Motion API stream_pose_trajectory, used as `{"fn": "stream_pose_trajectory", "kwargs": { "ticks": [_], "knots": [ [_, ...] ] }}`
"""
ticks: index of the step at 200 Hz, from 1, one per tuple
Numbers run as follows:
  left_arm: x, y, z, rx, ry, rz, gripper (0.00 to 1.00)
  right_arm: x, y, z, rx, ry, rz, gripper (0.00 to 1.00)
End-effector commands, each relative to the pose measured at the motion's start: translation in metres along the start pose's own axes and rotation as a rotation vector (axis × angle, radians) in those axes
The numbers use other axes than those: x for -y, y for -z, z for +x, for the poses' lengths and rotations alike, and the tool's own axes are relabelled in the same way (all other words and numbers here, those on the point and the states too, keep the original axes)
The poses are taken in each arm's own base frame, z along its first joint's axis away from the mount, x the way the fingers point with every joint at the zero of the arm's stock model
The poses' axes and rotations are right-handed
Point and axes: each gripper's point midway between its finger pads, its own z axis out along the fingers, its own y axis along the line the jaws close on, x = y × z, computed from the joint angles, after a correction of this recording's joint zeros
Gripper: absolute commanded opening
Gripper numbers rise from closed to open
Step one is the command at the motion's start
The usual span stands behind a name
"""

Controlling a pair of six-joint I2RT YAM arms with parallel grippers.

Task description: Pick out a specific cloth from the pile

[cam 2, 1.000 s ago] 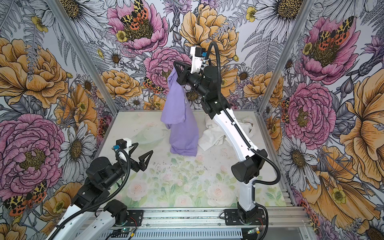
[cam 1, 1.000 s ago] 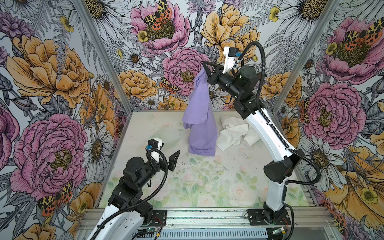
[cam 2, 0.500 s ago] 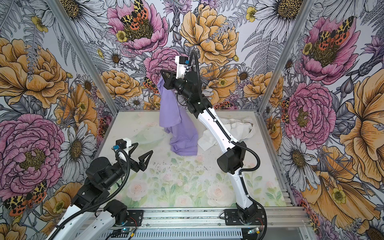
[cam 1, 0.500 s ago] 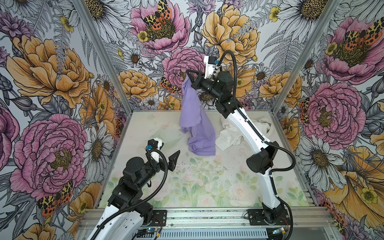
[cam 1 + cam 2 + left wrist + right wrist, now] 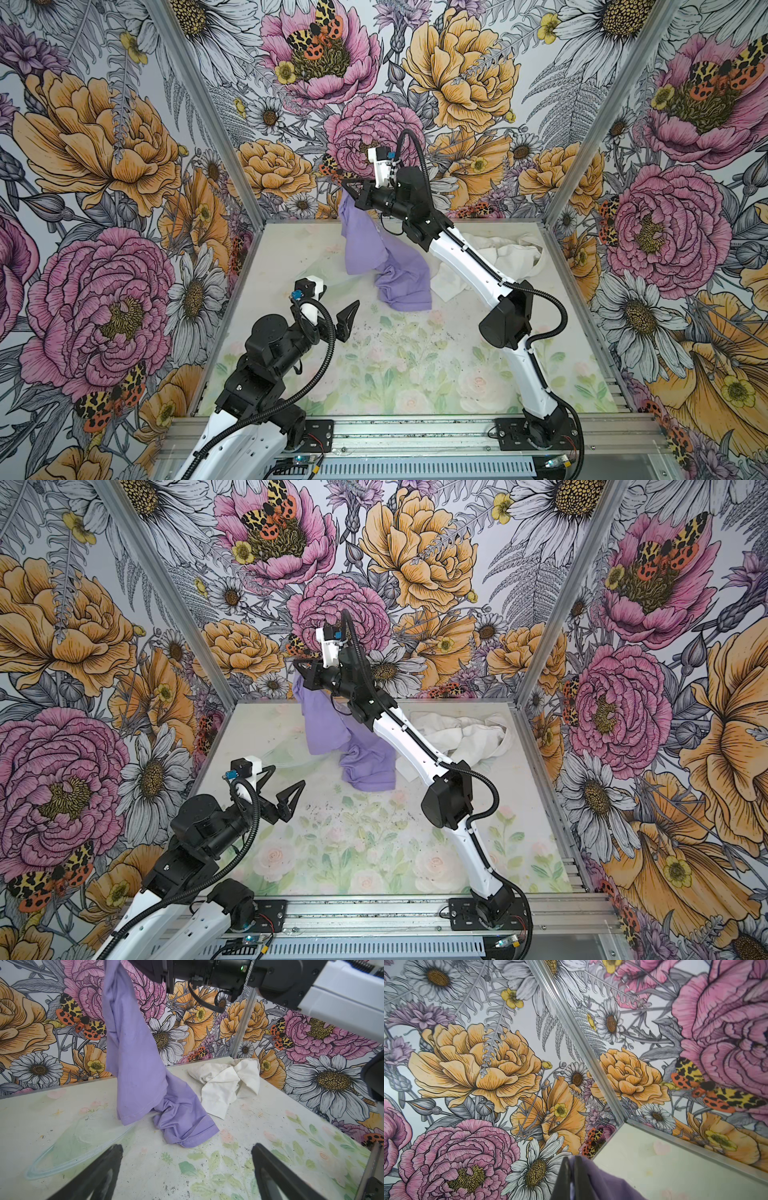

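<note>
The cloth (image 5: 376, 253) (image 5: 330, 729) is lavender-purple and hangs from my right gripper (image 5: 347, 189) (image 5: 300, 667), which is shut on its top edge near the back wall. Its lower end lies crumpled on the table (image 5: 180, 1126), against the left edge of the pile (image 5: 505, 257) (image 5: 473, 735) (image 5: 224, 1082) of white garments in the back right corner. In the right wrist view the fingertips (image 5: 572, 1160) pinch purple fabric (image 5: 604, 1186). My left gripper (image 5: 286, 779) (image 5: 187, 1150) hovers open and empty over the front left of the table, short of the cloth.
Flowered walls close the table (image 5: 415, 365) on the back, left and right, with metal corner posts (image 5: 216, 116). The right arm's white forearm (image 5: 465, 262) crosses above the pile. A rail (image 5: 415, 432) runs along the front edge.
My right gripper has swung left and lower toward the back wall, carrying the cloth with it. More of the cloth's lower end now rests on the table. The left arm has not moved.
</note>
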Motion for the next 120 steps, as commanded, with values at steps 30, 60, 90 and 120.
{"fn": "stream_pose_trajectory", "kwargs": {
  "ticks": [30,60,90,120],
  "knots": [
    [-0.006,0.001,0.005,-0.006,0.006,-0.028,0.99,0.057,0.037,0.065,-0.192,0.108,0.240,0.00],
    [-0.006,0.001,0.005,-0.006,0.006,-0.028,0.99,0.110,0.074,0.105,-0.290,0.159,0.456,0.00],
    [-0.006,0.001,0.005,-0.006,0.006,-0.028,0.99,0.149,0.107,0.140,-0.380,0.177,0.610,0.00],
    [-0.006,0.000,0.006,-0.012,0.006,-0.028,0.99,0.179,0.132,0.165,-0.446,0.164,0.724,0.04]
  ]
}}
